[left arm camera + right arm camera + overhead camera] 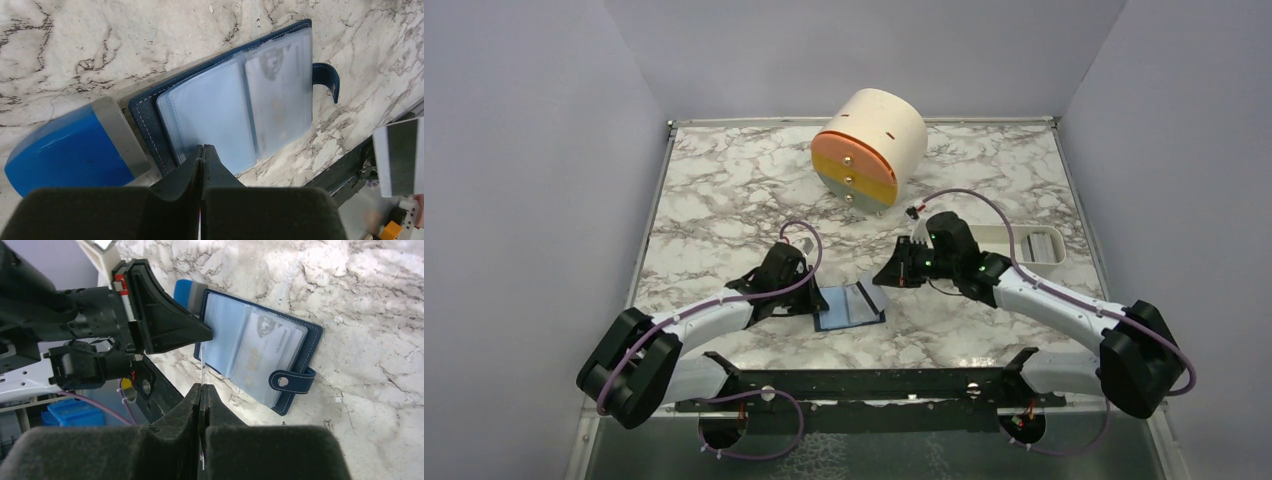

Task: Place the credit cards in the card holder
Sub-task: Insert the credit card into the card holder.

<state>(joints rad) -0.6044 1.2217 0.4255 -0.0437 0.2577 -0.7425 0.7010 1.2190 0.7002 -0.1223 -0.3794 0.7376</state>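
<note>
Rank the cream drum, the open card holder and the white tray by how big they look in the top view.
1. Cream drum: clearly the largest.
2. White tray: it looks larger than the card holder. The right arm hides part of the tray, but it still looks the larger of the two.
3. Card holder: the smallest.

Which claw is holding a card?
The right claw: a thin white card sticks out between its shut fingers. The left claw is shut too, but shows no card, its tip at the edge of the open wallet.
</note>
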